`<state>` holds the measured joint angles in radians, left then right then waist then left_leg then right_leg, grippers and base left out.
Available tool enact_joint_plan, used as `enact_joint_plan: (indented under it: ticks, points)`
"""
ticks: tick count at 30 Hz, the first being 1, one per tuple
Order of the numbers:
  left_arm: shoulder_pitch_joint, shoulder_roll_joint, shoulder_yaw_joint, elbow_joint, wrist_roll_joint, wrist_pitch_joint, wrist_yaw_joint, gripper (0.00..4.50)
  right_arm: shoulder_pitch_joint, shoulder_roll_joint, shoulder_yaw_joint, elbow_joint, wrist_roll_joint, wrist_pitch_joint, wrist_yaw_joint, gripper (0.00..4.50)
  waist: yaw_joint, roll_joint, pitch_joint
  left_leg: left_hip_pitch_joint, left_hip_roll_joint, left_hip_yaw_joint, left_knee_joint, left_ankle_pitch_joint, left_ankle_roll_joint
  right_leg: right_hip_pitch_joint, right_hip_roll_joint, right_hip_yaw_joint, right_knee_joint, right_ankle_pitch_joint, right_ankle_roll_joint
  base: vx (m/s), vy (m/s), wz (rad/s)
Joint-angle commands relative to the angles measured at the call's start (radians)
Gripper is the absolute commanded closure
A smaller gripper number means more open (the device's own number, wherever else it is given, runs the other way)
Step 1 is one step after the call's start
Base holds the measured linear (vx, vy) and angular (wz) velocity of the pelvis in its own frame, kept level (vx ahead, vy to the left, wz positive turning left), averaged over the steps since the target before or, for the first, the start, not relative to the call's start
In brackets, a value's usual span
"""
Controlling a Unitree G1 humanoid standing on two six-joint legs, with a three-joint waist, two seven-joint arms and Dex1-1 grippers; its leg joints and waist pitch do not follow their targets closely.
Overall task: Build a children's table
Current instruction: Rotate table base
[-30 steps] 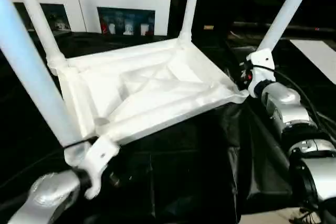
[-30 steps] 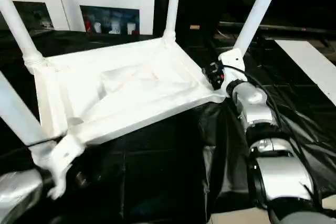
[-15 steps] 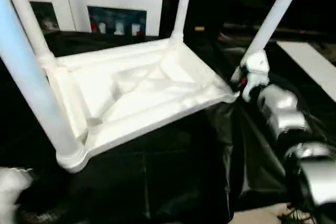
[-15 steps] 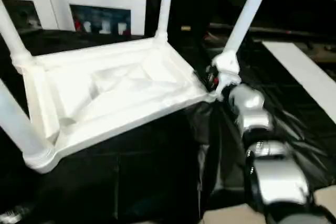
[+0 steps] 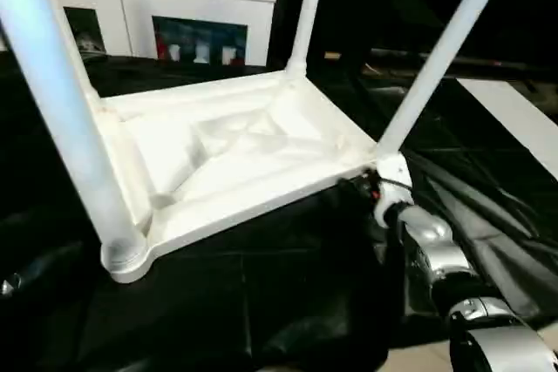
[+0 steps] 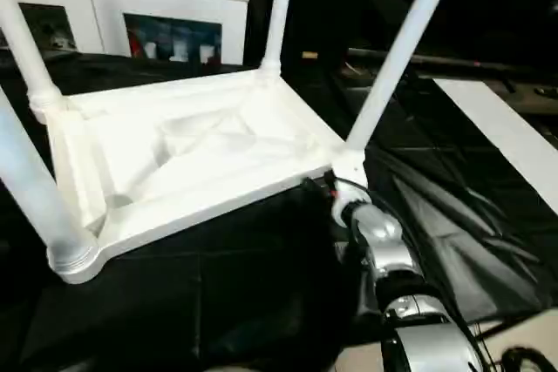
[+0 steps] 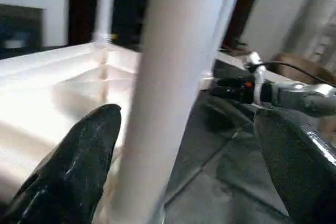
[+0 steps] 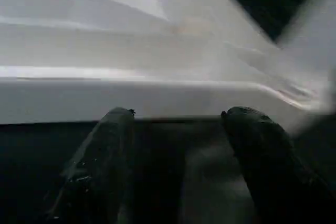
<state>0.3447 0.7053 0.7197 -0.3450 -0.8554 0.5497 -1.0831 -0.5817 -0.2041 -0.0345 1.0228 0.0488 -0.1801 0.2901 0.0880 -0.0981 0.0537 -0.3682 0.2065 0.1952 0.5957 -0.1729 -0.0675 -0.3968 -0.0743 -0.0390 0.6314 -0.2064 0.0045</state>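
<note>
The tabletop [image 5: 235, 150] looks smooth white plastic on glossy, creased black sheeting [image 5: 288, 294]; the forearm [image 5: 427, 246] shiny metal.

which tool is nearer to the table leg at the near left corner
Left. In its wrist view the left tool stands open with that near-left leg between its fingers. The right tool is open at the tabletop's opposite near corner, by another leg.

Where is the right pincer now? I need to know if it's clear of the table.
In the left eye view, the right pincer sits at the upturned table's near right corner, by the foot of that corner's leg, over the black sheet.
</note>
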Motion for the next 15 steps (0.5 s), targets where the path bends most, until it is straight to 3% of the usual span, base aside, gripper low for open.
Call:
enact_joint_plan:
  ticks: [1, 4, 5, 9, 11, 15]
  points:
    - [-0.043, 0.021, -0.074, 0.023, 0.056, -0.013, 0.019, 0.04, 0.013, -0.012, -0.019, -0.026, -0.001, 0.02, -0.049, 1.45, -0.004, 0.042, -0.041, 0.03, 0.021, -0.022, -0.091, -0.496, -0.087, 0.005, -0.045, 0.038, -0.093, -0.371, -0.11, 0.0, 0.0, 0.0]
    - [-0.108, 0.022, -0.128, 0.067, 0.102, -0.033, 0.05, 0.04, 0.02, -0.009, -0.016, -0.031, -0.004, 0.025, -0.065, 1.45, -0.006, 0.037, -0.049, 0.022, 0.02, -0.023, -0.089, -0.445, -0.086, 0.016, -0.047, 0.037, -0.086, -0.342, -0.106, 0.0, 0.0, 0.0]
    - [-0.138, 0.018, -0.152, 0.082, 0.126, -0.05, 0.064, 0.04, 0.02, -0.007, -0.018, -0.03, -0.001, 0.028, -0.068, 1.45, -0.004, 0.041, -0.049, 0.023, 0.02, -0.022, -0.089, -0.432, -0.084, 0.015, -0.046, 0.037, -0.085, -0.328, -0.109, 0.0, 0.0, 0.0]
    - [-0.256, -0.022, -0.23, 0.097, 0.145, -0.064, 0.116, 0.04, 0.009, 0.003, -0.021, -0.025, -0.008, 0.042, -0.085, 1.45, -0.002, 0.039, -0.053, 0.03, 0.021, -0.018, -0.086, -0.417, -0.087, 0.012, -0.043, 0.036, -0.079, -0.267, -0.136, 0.0, 0.0, 0.0]
    - [-0.322, -0.052, -0.285, 0.051, 0.096, -0.032, 0.118, 0.04, -0.016, 0.007, -0.014, 0.008, -0.014, 0.053, -0.083, 1.45, -0.001, 0.04, -0.056, 0.027, 0.02, -0.016, -0.085, -0.384, -0.087, 0.017, -0.044, 0.035, -0.071, -0.216, -0.154, 0.0, 0.0, 0.0]
    - [-0.365, -0.07, -0.35, -0.044, -0.003, 0.048, 0.11, 0.04, -0.037, 0.006, 0.011, 0.036, -0.034, 0.068, -0.067, 1.45, 0.004, 0.039, -0.057, 0.028, 0.019, -0.013, -0.081, -0.372, -0.09, 0.017, -0.043, 0.034, -0.066, -0.208, -0.166, 0.0, 0.0, 0.0]
